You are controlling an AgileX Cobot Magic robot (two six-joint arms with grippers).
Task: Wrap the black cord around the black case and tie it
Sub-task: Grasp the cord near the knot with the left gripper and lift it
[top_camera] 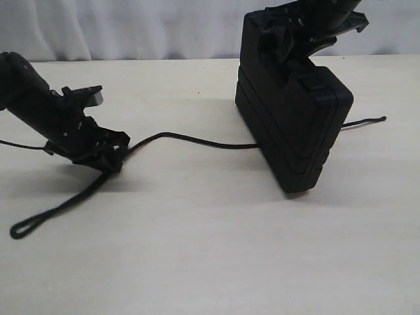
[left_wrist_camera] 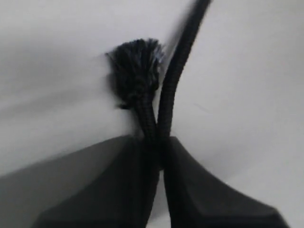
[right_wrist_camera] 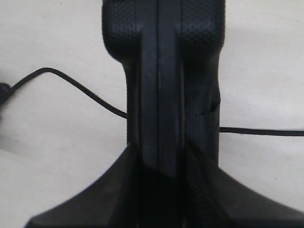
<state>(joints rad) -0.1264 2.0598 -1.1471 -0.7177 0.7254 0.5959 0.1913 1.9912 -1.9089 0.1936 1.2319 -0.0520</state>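
Observation:
The black case [top_camera: 295, 125] stands tilted on one edge on the table, at the right of the exterior view. My right gripper [top_camera: 308, 29] holds its top edge, jaws shut on the case [right_wrist_camera: 161, 57]. The black cord [top_camera: 190, 139] runs under the case, and one end pokes out to the right [top_camera: 364, 121]. Its other end lies as a loop [top_camera: 20, 230] at the front left. My left gripper [top_camera: 110, 157] is low on the table, shut on the cord between loop and case. In the left wrist view, two strands and a frayed tip [left_wrist_camera: 137, 66] rise from the pinched jaws [left_wrist_camera: 159, 145].
The cream table [top_camera: 210, 262] stretches in front of and between the arms. A pale curtain [top_camera: 131, 26] closes off the back. A thin wire [top_camera: 13, 144] trails from the left arm.

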